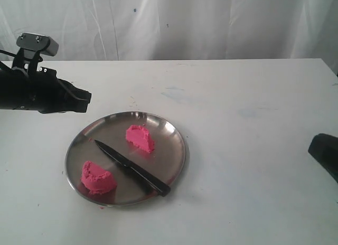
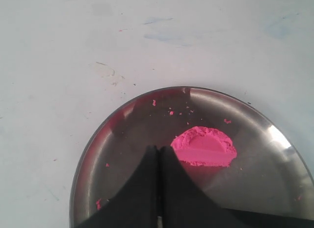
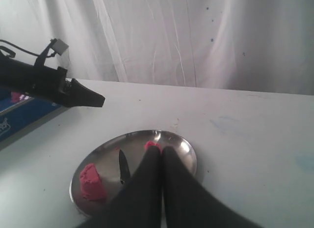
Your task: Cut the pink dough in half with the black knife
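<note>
While both grippers (image 2: 158, 161) (image 3: 162, 161) pinched empty, black knife (image 1: 131, 167) lies diagonal, tip toward far-left, between pink dough (image 1: 140, 138) halves.

There are two pieces of pink dough (image 1: 140, 138) (image 1: 96, 178), one black knife (image 1: 132, 168) and one round steel plate (image 1: 174, 137), all on one white desk (image 1: 253, 150). Two robot arms show, each with one tool: left tool (image 1: 84, 100), right tool (image 3: 162, 154).

Ext cam: high, front of table (image 1: 237, 97), looking down at steel plate (image 1: 174, 134), whole plate in frame. L wrist cam: close above plate (image 2: 274, 139), facing down. R wrist cam: further back, low angle toward curtain (image 3: 196, 36). All three share plate (image 3: 184, 152).
</note>
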{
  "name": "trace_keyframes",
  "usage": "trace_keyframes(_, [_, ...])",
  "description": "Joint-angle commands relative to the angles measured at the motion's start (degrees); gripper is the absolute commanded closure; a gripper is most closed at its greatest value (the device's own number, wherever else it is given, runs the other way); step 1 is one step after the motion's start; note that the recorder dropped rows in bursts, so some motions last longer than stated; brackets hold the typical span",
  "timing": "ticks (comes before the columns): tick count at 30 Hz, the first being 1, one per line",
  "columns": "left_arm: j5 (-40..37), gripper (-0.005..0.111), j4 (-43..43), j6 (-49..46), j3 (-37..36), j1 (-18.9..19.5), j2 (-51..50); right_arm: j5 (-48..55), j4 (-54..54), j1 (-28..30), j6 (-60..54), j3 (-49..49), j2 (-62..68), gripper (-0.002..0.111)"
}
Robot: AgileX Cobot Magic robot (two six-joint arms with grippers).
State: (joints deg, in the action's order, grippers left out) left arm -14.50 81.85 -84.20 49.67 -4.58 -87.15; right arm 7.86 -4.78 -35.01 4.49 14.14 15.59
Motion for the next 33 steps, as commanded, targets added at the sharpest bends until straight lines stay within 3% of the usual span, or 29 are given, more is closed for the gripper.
trace_keyframes(1, [-0.86,0.107,0.63,0.19,-0.34,-0.17,0.53,-0.79,0.93,0.18,-1.66,-3.63,-2.71,0.108])
trace_keyframes(16, [-0.86,0.107,0.63,0.19,-0.34,-0.17,0.53,-1.87,-1.00,0.18,-7.33,-13.70,-14.29,0.108])
trace_keyframes(33, [-0.86,0.107,0.63,0.19,-0.34,-0.17,0.53,-0.39,-1.01,0.18,-5.98,-14.14,-14.99,0.108])
